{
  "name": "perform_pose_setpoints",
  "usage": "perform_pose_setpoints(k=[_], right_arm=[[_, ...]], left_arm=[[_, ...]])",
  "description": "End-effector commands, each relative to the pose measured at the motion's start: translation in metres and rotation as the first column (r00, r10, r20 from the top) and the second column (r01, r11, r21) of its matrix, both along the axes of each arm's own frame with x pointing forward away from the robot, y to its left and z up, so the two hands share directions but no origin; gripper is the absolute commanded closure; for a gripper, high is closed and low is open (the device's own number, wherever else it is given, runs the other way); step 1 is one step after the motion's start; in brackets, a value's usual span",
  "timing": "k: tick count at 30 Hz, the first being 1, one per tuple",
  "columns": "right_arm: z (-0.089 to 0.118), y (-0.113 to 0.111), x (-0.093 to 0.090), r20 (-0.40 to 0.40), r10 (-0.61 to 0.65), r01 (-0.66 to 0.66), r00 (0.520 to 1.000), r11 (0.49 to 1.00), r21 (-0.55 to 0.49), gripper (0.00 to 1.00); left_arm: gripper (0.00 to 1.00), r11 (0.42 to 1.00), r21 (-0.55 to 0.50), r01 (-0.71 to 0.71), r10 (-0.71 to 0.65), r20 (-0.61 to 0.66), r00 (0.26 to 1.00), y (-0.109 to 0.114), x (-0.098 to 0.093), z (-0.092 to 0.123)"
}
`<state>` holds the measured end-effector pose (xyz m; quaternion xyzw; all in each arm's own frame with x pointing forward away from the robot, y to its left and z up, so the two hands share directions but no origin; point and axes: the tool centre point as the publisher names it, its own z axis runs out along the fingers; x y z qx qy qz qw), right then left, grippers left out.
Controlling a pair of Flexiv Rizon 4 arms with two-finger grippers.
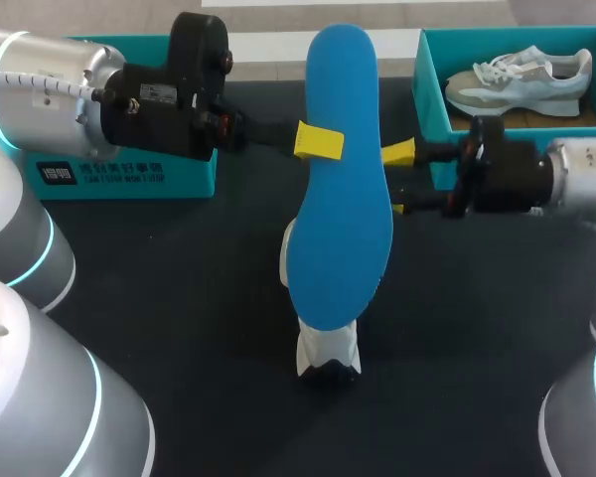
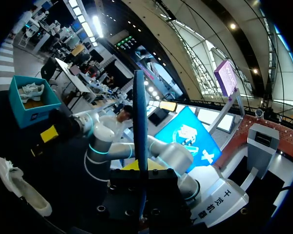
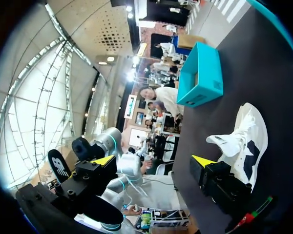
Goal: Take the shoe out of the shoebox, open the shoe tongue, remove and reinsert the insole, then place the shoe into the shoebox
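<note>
**Writing.** The teal box on your left (image 1: 129, 181) has printed lettering on its near wall. A small grey plate (image 1: 159, 94) is fixed to the black body behind the left fingers. Neither is read out here. In the right wrist view a dark oval (image 3: 58, 165) bearing a white emblem shows past one finger. You cannot tell what it belongs to.

**Insole.** Your left gripper (image 1: 318, 142) is pinching the blue insole (image 1: 340, 179) at its left edge, with one yellow tip on the upper face. In the left wrist view the insole stands edge-on between that gripper's fingers. The insole is held above the table (image 1: 179, 298), over the shoe.

**Right side.** Your right gripper (image 1: 398, 181) stands spread, its two yellow tips well apart and just beside the insole's right edge. Whether either tip touches the insole cannot be told.

**Shoe.** The white shoe (image 1: 328, 353) lies on the dark table under the insole, outside both boxes. In the right wrist view it sits just beside one finger. A second pale shoe (image 1: 521, 78) lies inside the teal box on your right (image 1: 432, 99).
</note>
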<state>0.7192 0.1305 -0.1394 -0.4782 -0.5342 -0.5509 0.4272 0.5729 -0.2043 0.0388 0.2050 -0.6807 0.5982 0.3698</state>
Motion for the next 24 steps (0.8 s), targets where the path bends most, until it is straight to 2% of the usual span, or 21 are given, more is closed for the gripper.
perform_pose_setpoints(k=[1,8,24], right_arm=[[0.010,0.000,-0.005,-0.063,0.019,-0.020,0.998,1.000,-0.015,0.00],[0.015,0.002,-0.025,-0.124,0.013,-0.015,0.992,1.000,-0.014,0.00],[0.021,0.006,-0.038,-0.165,0.021,-0.025,0.986,0.999,-0.028,0.00]], left_arm=[[1.00,1.000,0.001,0.000,0.000,0.000,1.000,-0.001,0.000,-0.001],[1.00,1.000,0.001,0.000,0.000,0.000,1.000,-0.001,0.000,-0.001],[1.00,1.000,0.001,0.000,0.000,0.000,1.000,-0.001,0.000,-0.001]])
